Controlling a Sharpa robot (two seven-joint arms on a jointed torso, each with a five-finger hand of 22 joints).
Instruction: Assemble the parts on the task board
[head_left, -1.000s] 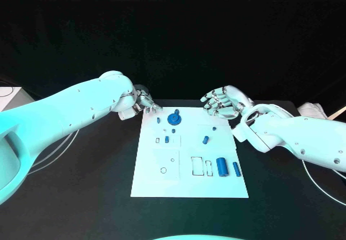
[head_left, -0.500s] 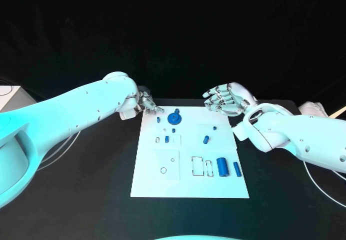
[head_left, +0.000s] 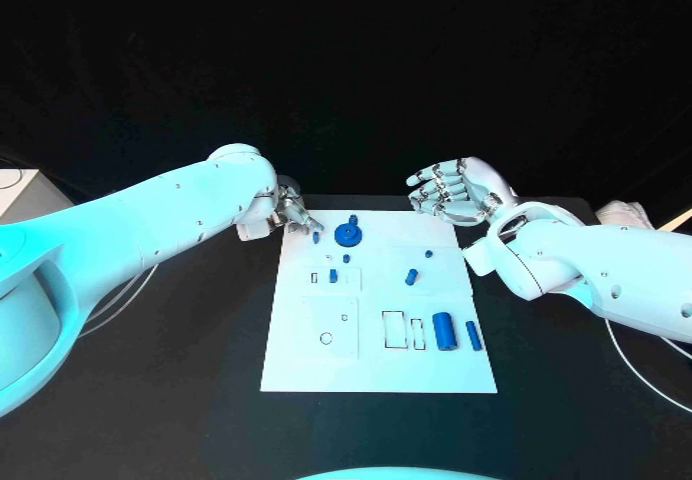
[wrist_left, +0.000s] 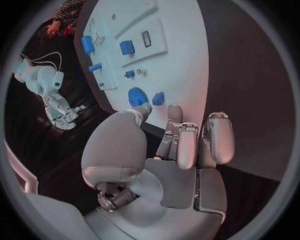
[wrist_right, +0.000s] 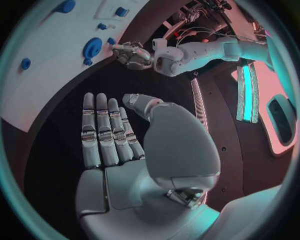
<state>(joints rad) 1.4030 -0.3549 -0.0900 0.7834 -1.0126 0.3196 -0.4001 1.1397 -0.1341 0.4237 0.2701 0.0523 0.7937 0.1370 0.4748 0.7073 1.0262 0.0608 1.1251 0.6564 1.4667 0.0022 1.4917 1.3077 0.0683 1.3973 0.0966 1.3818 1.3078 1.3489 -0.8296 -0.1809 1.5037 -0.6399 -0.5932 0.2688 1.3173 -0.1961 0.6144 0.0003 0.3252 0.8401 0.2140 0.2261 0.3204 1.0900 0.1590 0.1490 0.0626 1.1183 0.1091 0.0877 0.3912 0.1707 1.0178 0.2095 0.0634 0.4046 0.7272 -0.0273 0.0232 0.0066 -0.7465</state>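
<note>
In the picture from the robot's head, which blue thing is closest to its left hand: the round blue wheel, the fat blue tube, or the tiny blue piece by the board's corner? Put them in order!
1. Tiny blue piece, right beside the left hand, at the board's far corner.
2. Round blue wheel, just past it.
3. Fat blue tube, farthest, down the board's right side.

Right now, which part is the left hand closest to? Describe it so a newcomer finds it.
On the white board, look along the far edge, left corner. There the left hand hovers by a small blue piece, beside the round blue gear; it is far smaller than the gear.
</note>
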